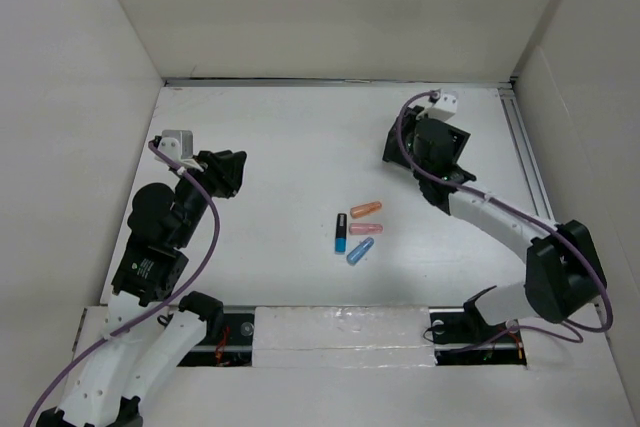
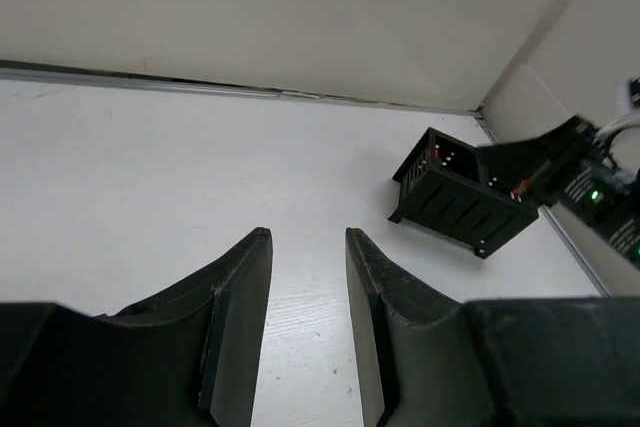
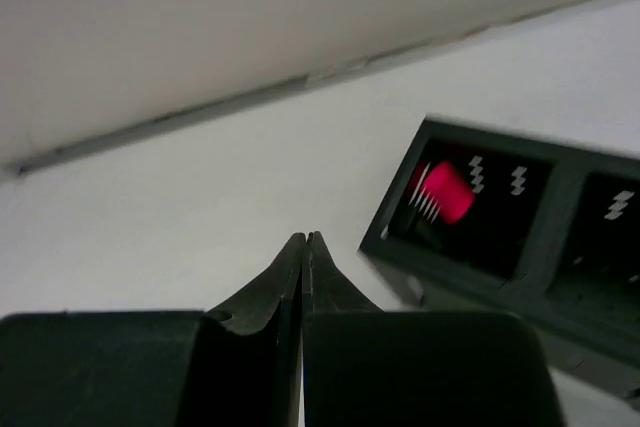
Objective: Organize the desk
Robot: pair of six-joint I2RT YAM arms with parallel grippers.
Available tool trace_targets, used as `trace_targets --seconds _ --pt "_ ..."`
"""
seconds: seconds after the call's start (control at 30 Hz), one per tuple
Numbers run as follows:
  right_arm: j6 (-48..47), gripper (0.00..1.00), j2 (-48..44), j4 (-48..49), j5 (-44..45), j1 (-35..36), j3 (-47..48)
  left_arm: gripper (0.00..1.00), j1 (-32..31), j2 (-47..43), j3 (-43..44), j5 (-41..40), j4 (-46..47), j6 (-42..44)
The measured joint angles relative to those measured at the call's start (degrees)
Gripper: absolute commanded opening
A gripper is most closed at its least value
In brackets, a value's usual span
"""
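Top external: flat matte desk [image 1: 290,152]

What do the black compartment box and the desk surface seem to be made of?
The box looks like moulded plastic, matte black: thin dividers, slotted walls. The desk looks like laminate or painted board, matte white: flat, no glare, faint grain close up.

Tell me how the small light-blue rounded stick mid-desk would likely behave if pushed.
The light-blue stick looks rounded and lies flat on the desk, so a sideways nudge would probably roll it. It is small, so likely light and easily flicked. The black-and-blue stick lies close, so it may get knocked.
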Motion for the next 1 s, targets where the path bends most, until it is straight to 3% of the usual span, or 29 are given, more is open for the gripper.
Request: trace_targets --seconds 0.23,0.3,0.43,0.5,0.63,0.7,0.77,1.0 --pt "2.69 0.01 2.34 -9.07 -7.96 11.91 -7.28 0.32 0.0 -0.17 0.0 -1.53 -0.02 0.17" --pt "2.75 0.09 1.97 -12.24 -8.55 15.5 -8.74 0.32 0.0 -0.33 0.0 -1.57 -0.02 0.17" --pt "3.76 0.53 1.11 -15.87 -10.08 17.29 -12.81 0.32 0.0 -0.39 0.0 -1.55 -0.02 0.17" --pt "4.0 0.66 2.01 -17.07 -11.43 16.02 -14.64 0.32 0.0 -0.39 0.0 -1.51 0.0 0.17" --pt "3.98 0.72 4.83 -16.87 -12.55 15.04 -14.45 0.32 0.0 -0.37 0.0 -1.51 -0.02 0.17" --pt "4.04 0.83 6.75 -16.83 -13.31 14.88 -13.77 0.32 0.0 -0.39 0.0 -1.55 -0.02 0.17" --pt "4.11 0.87 8.09 -16.7 -14.08 14.69 -13.05 0.32 0.0 -0.44 0.0 -1.6 -0.02 0.17" --pt "5.31 0.88 11.21 -13.44 -17.05 11.43 -12.2 0.32 0.0 -0.79 0.0 -1.66 -0.02 0.17"
